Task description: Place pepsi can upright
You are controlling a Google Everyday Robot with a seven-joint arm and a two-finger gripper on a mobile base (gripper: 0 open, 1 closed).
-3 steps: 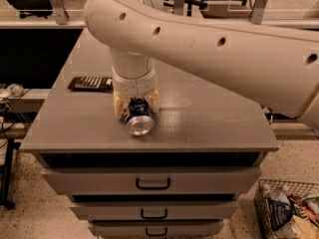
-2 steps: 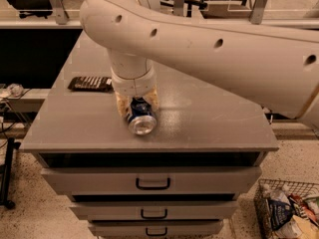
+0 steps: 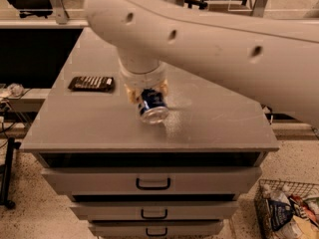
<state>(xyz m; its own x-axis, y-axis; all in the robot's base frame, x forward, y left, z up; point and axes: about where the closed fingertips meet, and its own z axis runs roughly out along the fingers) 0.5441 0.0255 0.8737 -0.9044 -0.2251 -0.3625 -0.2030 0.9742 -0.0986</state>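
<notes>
Firstly, gripper position: the white arm's two-finger gripper point(image 3: 148, 94) hung from its wrist over the middle of the flat grey table point(image 3: 214, 126).
Finger state: the tan fingers point(image 3: 131, 93) pinched the blue aluminium pepsi can point(image 3: 152, 106) from both sides, near its far end.
Can location: centre of the table, directly under the wrist, well apart from every edge.
Can attitude: tilted, neither flat nor upright; its round silver end faced the camera and pointed down towards the front edge.
Contact with table: could not be told; the lower rim was at or just above the surface.
Can appearance: dark blue wall, bright silver rim, no dents visible; the logo was not legible.
Reason for grip: holding the far end probably let the wrist swing the can onto one end, as the task requires.
Reason for central position: judged to leave margin if the can rolled on release.
Step in hand: reorienting; standing it up not yet done.
Nearby item: a dark flat rectangular snack bar lay left of the can, apart from it.
</notes>
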